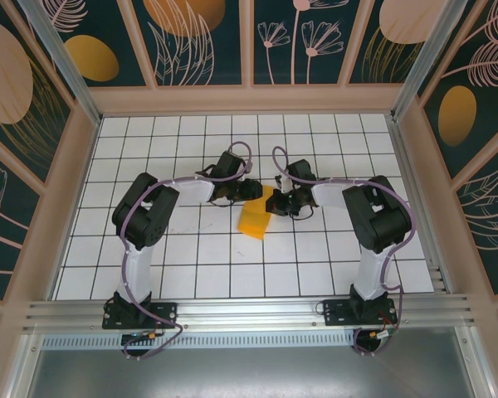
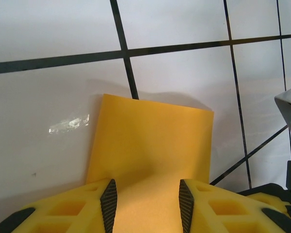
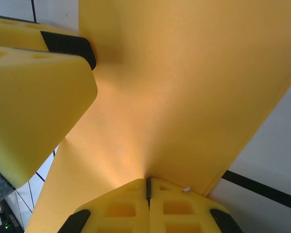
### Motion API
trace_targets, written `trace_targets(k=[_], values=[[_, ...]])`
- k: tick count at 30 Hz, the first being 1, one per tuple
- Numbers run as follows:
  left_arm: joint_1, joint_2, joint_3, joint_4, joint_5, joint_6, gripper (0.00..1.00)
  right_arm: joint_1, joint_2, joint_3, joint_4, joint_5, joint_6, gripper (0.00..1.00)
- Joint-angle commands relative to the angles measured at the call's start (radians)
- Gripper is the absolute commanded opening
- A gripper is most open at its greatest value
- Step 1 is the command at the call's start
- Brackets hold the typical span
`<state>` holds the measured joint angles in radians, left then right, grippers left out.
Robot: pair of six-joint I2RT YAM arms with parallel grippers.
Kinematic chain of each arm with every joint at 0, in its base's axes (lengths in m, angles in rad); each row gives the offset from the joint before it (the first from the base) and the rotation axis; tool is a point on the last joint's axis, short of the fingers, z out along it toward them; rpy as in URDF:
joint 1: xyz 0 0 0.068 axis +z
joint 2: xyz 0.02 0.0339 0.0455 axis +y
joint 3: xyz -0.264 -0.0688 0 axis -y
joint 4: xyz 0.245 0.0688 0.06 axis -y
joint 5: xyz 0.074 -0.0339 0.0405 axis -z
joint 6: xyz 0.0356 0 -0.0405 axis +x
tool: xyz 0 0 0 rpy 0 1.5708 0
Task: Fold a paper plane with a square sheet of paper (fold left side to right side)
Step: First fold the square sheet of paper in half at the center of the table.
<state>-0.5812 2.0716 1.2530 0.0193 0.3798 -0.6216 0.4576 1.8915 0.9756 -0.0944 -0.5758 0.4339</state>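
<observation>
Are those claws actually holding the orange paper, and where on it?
The right gripper pinches the orange paper by one edge, jaws shut. The left gripper stands open over it, gripping nothing.

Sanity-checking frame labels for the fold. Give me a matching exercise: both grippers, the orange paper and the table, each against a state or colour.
Column 1
1. left gripper
2. right gripper
3. orange paper
4. table

Column 2
A. white tiles with dark grid lines
B. shut on the paper's edge
C. jaws apart, paper running between them
D. mid-table, between the two grippers

Pairs: 1-C, 2-B, 3-D, 4-A
</observation>
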Motion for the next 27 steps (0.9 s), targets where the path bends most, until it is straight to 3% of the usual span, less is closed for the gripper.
trace_targets(k=[1,8,18,27], values=[[0.023,0.034,0.037,-0.005,-0.035,0.003,0.43,0.009,0.101,-0.047,-0.127,0.171,-0.03,0.01],[0.024,0.038,0.06,-0.015,-0.024,0.006,0.43,0.01,0.101,-0.044,-0.129,0.171,-0.03,0.01],[0.031,-0.171,-0.063,-0.058,-0.082,0.054,0.48,0.011,0.095,-0.042,-0.126,0.174,-0.026,0.0],[0.022,-0.197,-0.15,0.079,0.121,-0.001,0.44,0.01,0.085,-0.041,-0.117,0.165,-0.017,0.01]])
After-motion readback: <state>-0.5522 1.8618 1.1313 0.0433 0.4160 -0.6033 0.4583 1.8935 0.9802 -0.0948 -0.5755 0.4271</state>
